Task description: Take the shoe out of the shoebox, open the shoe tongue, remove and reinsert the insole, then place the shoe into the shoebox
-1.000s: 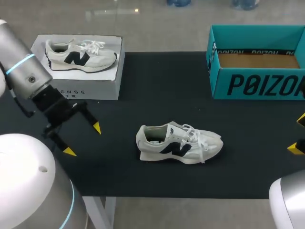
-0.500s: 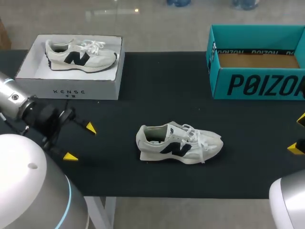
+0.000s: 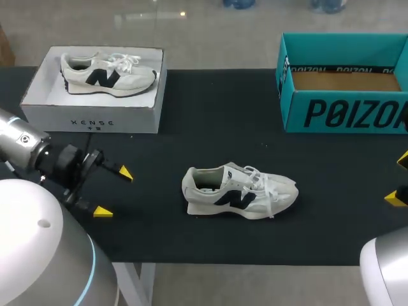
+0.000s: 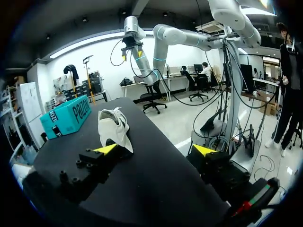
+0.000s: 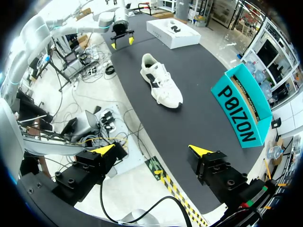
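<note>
The white sneaker with the dark side logo and white laces (image 3: 239, 192) stood on its sole near the middle of the black counter (image 3: 210, 115), outside any box, heel turned toward the left arm and toe toward the right. The left pincer (image 3: 114, 192) hung low over the counter's left part with its yellow-tipped fingers spread wide and nothing between them. The sneaker lay ahead of it, apart from both tips and untouched; from the left wrist camera it sat more in line with one finger than in the gap between the two. The right pincer (image 5: 152, 150) was likewise released and empty, held out past the counter's right front edge, with the sneaker well ahead of it across the dark surface. The open-topped teal cardboard shoebox (image 3: 344, 83) stood at the far right corner of the counter, well apart from the sneaker. At the far left a white rectangular box (image 3: 95, 118) carried a second, similar white sneaker (image 3: 107, 74) standing on its sole.
</note>
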Robot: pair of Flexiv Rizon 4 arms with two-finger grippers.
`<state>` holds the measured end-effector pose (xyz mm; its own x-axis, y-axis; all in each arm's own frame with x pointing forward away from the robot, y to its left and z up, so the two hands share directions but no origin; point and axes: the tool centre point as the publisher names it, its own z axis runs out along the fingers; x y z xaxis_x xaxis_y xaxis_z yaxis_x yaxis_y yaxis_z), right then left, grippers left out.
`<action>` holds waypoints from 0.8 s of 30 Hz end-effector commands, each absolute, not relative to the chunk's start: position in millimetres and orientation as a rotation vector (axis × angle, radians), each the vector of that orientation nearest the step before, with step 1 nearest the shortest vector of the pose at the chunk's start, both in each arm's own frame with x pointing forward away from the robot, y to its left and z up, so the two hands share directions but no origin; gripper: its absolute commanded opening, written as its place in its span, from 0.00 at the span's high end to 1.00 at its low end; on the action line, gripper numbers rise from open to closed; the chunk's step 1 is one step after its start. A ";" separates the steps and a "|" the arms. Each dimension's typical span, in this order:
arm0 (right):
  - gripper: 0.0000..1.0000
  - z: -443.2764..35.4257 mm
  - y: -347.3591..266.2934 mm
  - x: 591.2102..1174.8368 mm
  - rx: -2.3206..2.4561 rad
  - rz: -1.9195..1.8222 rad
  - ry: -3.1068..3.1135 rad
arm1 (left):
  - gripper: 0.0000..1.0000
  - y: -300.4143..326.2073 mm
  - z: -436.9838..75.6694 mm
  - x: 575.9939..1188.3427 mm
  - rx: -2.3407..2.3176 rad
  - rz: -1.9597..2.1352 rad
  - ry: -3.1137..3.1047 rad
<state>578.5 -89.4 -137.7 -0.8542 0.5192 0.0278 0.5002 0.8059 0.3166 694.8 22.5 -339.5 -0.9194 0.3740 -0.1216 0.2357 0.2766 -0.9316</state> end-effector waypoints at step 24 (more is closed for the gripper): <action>0.00 -134.7 -88.4 581.5 0.829 0.479 2.937 | 0.00 -52.0 -387.7 703.0 -0.110 1.892 -2.562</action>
<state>578.5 -89.4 -137.7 -0.8542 0.5192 0.0279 0.5002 0.8059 0.3166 677.0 -46.8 -370.9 -0.9862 -0.1147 -0.1195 0.0746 0.3367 -0.9387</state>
